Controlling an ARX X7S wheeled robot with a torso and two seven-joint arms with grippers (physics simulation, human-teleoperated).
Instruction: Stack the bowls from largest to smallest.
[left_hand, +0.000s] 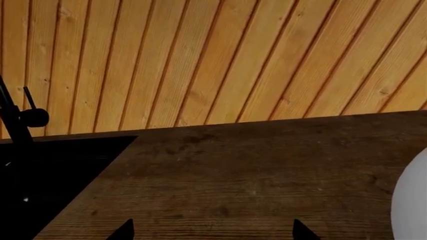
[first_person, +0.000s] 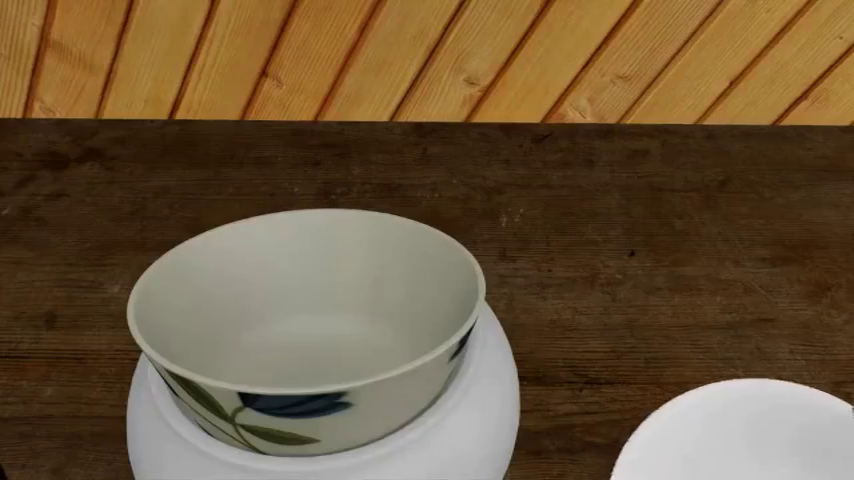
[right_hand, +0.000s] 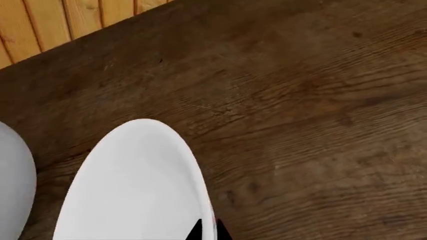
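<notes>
Black pointed tips of left tool

Three bowls — one large white bowl, one flower-printed bowl nested in it, one small white bowl — on one wooden tabletop.

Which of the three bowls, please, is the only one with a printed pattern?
The medium cream bowl, printed with blue flowers and green leaves, nested in the large plain white bowl; the small plain white bowl sits apart.
</notes>
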